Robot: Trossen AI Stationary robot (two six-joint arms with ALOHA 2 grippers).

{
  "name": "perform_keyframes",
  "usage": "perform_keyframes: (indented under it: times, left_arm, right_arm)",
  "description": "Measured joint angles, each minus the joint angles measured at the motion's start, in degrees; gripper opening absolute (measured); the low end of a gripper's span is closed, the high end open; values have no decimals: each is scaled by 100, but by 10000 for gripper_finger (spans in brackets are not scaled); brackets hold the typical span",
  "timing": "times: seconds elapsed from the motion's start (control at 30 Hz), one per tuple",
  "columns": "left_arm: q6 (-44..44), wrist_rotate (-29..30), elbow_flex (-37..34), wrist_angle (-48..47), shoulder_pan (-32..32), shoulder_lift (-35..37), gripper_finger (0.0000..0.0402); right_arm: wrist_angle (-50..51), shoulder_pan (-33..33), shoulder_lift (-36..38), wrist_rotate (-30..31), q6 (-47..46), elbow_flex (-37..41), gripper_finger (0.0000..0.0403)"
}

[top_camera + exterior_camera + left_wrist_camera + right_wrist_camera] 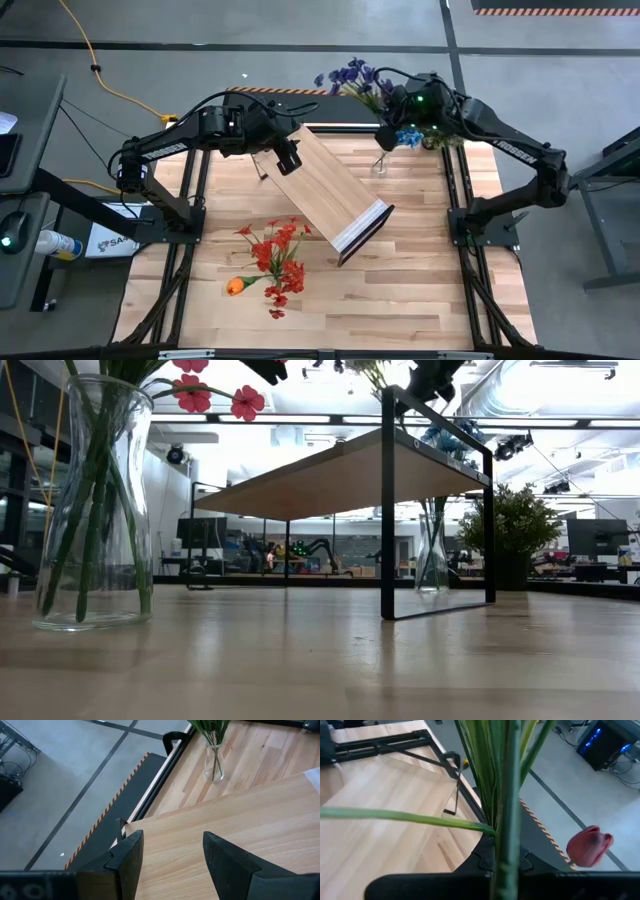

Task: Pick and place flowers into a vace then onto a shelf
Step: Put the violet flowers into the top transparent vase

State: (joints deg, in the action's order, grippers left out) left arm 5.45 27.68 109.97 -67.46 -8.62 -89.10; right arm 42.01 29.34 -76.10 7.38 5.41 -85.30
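Observation:
The shelf (330, 195) stands slantwise on the table's middle, with its white-edged end (362, 228) nearer. My left gripper (287, 160) is open over the board's far-left end (200, 825); I cannot tell whether it touches. My right gripper (385, 135) is shut on flowers with purple blooms (350, 75), above a clear vase (378, 165). A maroon bloom (590, 845) shows beside the gripper (507, 870). A second vase (90, 510) at the near left holds red flowers (280, 255). An orange flower (235, 285) shows beside them. My right gripper pinches a bundle of thin green stalks (510, 835) between its two fingers, which lie across the stalks. The flowers lean well over. Their lower ends reach down into the clear vase (432, 550), and the blooms (440, 435) rise above the fingers.
A bushy potted plant (515, 530) stands at the far right behind the clear vase. The shelf's dark metal frame (388, 510) rises from the table's middle. Bare planks (430, 290) lie at the near right.

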Motion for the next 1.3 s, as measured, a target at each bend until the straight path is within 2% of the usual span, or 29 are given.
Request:
perform_keyframes:
  times: [0.23,0.67,0.93,1.2,1.3]
  left_arm:
    - [-47,8,0,2,0,0,237]
    - [84,7,0,2,0,0,237]
    - [93,4,0,4,0,0,237]
    - [131,0,0,86,0,0,237]
    - [131,0,-2,169,0,0,237]
  right_arm:
    - [51,-13,471,-213,-84,0,0]
    - [-95,-63,924,-784,-107,0,0]
    - [111,-76,1562,-795,-243,0,0]
    - [145,-352,2153,-766,-239,0,0]
    - [-51,-435,2426,-709,-245,310,0]
